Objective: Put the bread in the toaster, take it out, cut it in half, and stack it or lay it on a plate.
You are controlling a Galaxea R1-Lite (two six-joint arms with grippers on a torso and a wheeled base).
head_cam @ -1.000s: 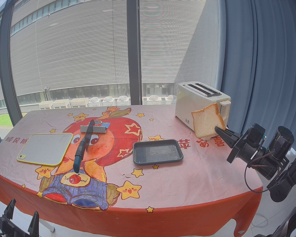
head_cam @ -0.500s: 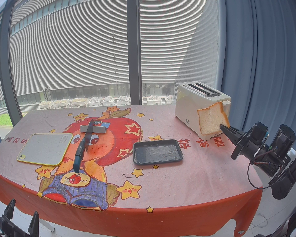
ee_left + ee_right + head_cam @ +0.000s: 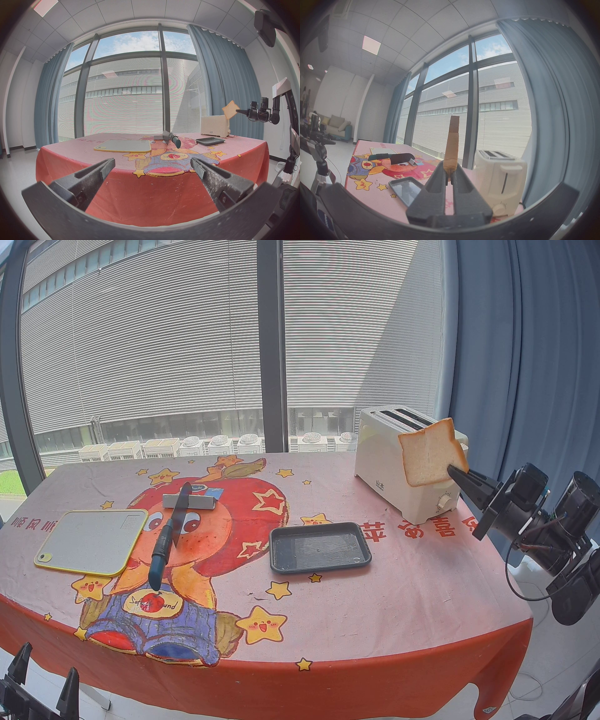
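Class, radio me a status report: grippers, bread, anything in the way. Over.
Right gripper shut on bread slice, held upright by toaster top, not yet in a slot. Left gripper open, low before the table. Slots unobstructed.

Desk cloth (image 3: pixel 387 609) is printed fabric, matt and a bit wrinkly. Toaster (image 3: pixel 390 459) looks like smooth cream plastic with a soft sheen. Bread (image 3: pixel 430 451) is spongy and porous, with a drier-looking crust. Tray (image 3: pixel 322 567) is dark and slightly glossy, cutting board (image 3: pixel 92 541) smooth matt plastic. Left pincer (image 3: pixel 152 164) and right pincer (image 3: pixel 449 170) are matt black plastic, kinda grainy.
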